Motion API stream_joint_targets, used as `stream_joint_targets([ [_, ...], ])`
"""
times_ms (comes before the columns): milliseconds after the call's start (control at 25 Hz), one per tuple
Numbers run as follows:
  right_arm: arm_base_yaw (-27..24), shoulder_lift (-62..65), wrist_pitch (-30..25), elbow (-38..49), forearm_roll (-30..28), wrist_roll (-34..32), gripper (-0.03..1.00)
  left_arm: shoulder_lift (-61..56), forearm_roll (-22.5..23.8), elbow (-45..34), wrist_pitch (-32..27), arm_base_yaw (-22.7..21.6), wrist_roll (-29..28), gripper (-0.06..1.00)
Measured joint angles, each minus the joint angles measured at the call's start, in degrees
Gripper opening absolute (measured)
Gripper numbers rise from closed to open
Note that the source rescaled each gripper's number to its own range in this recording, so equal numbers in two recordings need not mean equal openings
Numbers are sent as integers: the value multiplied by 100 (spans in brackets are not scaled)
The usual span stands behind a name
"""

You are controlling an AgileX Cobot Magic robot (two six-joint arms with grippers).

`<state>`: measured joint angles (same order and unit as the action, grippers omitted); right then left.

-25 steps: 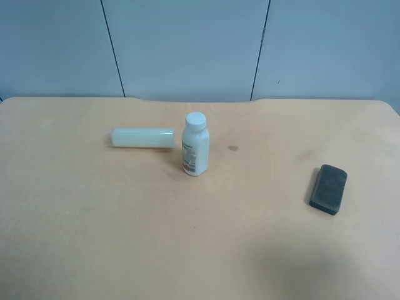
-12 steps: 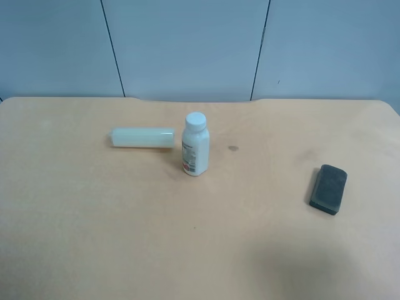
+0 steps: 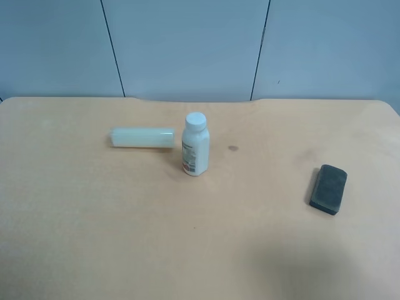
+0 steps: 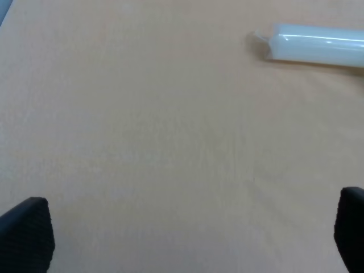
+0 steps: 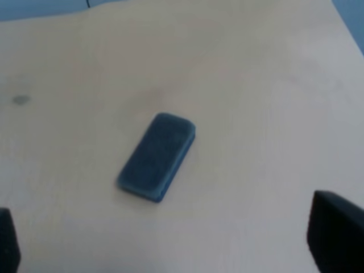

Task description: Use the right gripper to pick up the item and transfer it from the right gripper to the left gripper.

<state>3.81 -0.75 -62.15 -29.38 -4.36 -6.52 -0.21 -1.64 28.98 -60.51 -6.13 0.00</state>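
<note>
The item, a dark grey-black rounded block (image 3: 329, 189), lies flat on the tan table at the exterior high view's right. It also shows in the right wrist view (image 5: 157, 156), ahead of my right gripper (image 5: 170, 242). The right gripper's two fingertips (image 5: 335, 236) stand wide apart with nothing between them, above the table and short of the item. My left gripper (image 4: 187, 233) is open and empty, its fingertips (image 4: 28, 230) at the frame's corners over bare table. Neither arm shows in the exterior high view.
A white capped bottle (image 3: 195, 145) stands upright near the table's middle. A pale cream cylinder (image 3: 142, 137) lies on its side beside it, also in the left wrist view (image 4: 318, 45). A small dark spot (image 3: 233, 149) marks the table. Blue wall panels stand behind.
</note>
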Motion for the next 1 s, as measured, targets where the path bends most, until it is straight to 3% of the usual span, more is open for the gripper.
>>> stream_joint_targets([
  [280, 0, -1780, -118, -817, -446, -769, 100, 0, 0, 0, 0, 0, 0, 100],
  [600, 0, -4271, -9, -1562, -461, -1464, 100, 0, 0, 0, 0, 0, 0, 100],
  [800, 0, -5489, 419, -1594, -395, -1871, 100, 0, 0, 0, 0, 0, 0, 100],
  [1000, 0, -6476, 1165, -1597, 94, -1920, 100, 0, 0, 0, 0, 0, 0, 100],
])
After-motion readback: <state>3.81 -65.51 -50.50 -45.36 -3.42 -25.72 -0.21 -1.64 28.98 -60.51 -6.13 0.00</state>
